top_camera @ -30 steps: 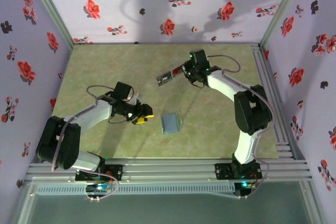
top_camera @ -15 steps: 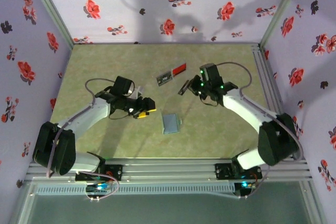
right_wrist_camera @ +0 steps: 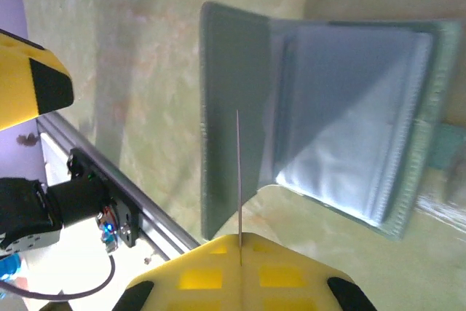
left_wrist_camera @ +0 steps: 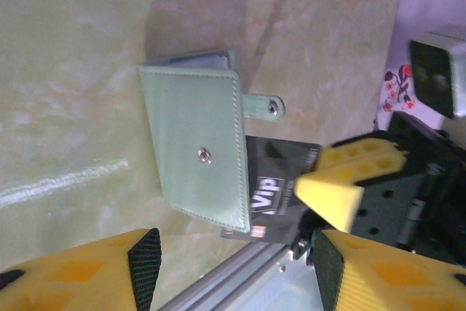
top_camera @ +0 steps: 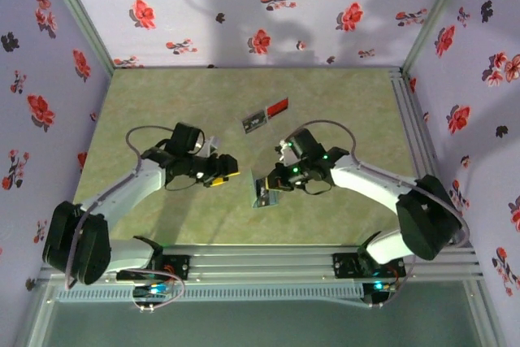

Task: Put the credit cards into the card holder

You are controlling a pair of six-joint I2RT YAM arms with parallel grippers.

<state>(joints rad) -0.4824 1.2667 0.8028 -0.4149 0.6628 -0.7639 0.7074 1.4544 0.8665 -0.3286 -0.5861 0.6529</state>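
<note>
The grey-teal card holder (left_wrist_camera: pixel 196 147) lies on the table with its snap strap (left_wrist_camera: pixel 263 106) sticking out; in the right wrist view it lies open (right_wrist_camera: pixel 342 107), one flap raised. My right gripper (right_wrist_camera: pixel 240 264) is shut on a black credit card (left_wrist_camera: pixel 280 194) marked "Vip", seen edge-on (right_wrist_camera: pixel 238 172), held right at the holder's edge (top_camera: pixel 260 199). Just left of the holder, my left gripper (left_wrist_camera: pixel 233 274) stands open with nothing between its fingers. A red credit card (top_camera: pixel 278 106) and a dark card with pale marks (top_camera: pixel 254 121) lie farther back.
Aluminium rails (top_camera: pixel 268 262) run along the table's near edge, and another rail (top_camera: pixel 414 144) lines the right side. Flowered walls (top_camera: pixel 244 6) enclose the green mat (top_camera: pixel 162 103). Both arms converge at the middle of the table.
My right arm has swung from the far cards down to the holder, carrying the black card. My left gripper has risen a little and opened slightly.
</note>
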